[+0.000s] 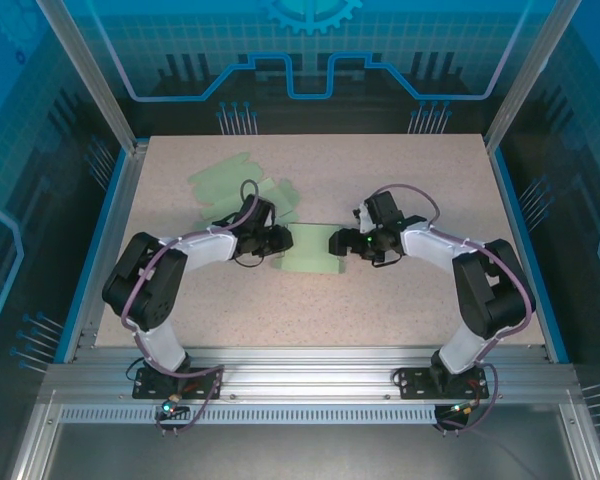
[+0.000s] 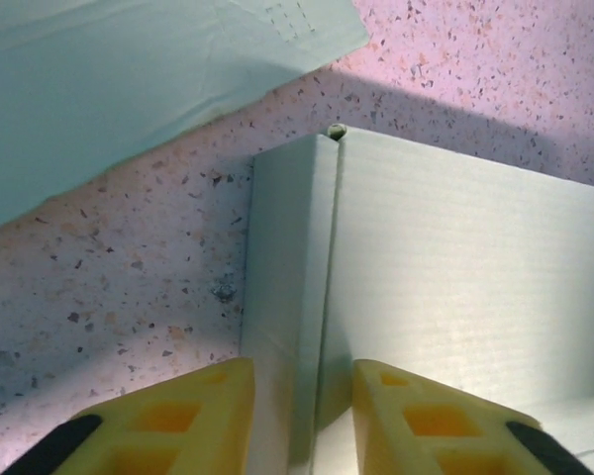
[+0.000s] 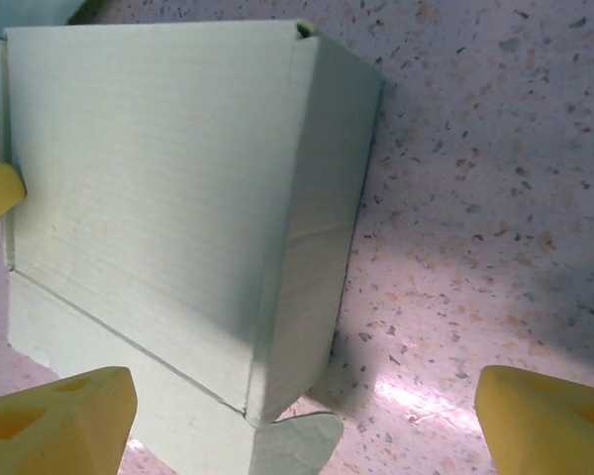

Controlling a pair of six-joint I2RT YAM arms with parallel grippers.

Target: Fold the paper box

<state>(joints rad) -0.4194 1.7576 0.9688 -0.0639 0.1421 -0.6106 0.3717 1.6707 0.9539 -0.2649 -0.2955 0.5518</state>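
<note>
Paper box: pale green, partly folded, at the centre of the top view on the speckled table, between both grippers. Left gripper: jaws narrow, straddling the box's upright side wall at lower frame; whether they pinch it cannot be told. Right gripper: jaws wide, either side of the opposite wall, apart from it. Flat green sheet: up and left of the box.

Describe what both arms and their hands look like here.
The left arm and right arm pair bulky black joint housings with white links; a purple cable loops along each. A green light glows at the right wrist. The left hand and right hand have blocky yellow fingers with recessed pockets, black patches showing on the left's.
</note>
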